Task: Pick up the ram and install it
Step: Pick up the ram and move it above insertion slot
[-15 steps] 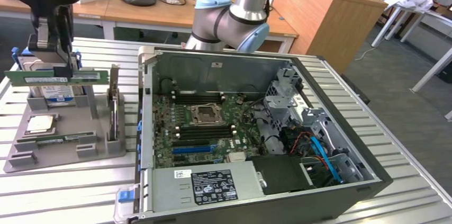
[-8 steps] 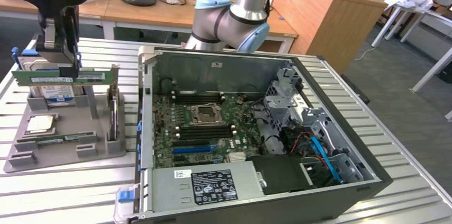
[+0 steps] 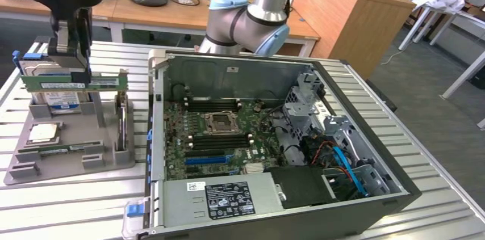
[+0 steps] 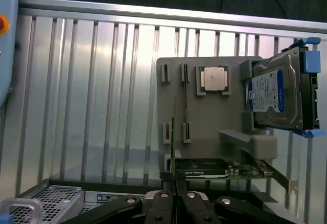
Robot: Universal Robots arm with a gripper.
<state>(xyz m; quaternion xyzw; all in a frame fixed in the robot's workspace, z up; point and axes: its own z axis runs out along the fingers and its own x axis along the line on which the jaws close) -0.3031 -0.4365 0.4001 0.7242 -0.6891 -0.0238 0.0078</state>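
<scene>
Holding the ram (image 3: 106, 82) level in our gripper (image 3: 72, 74), which is closed tight on it, we hover over the grey tray (image 3: 76, 133) on the bench (image 3: 61, 209), with the open computer (image 3: 227, 78) toward the exterior view's right.

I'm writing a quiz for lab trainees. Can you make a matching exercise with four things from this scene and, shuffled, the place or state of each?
1. ram
2. hard drive
3. processor chip
4. computer case

A. lying flat in a recess of the grey tray
B. clamped in the gripper
C. open, motherboard exposed
D. standing on edge in the tray, blue-white label showing

Pairs: 1-B, 2-D, 3-A, 4-C
</scene>
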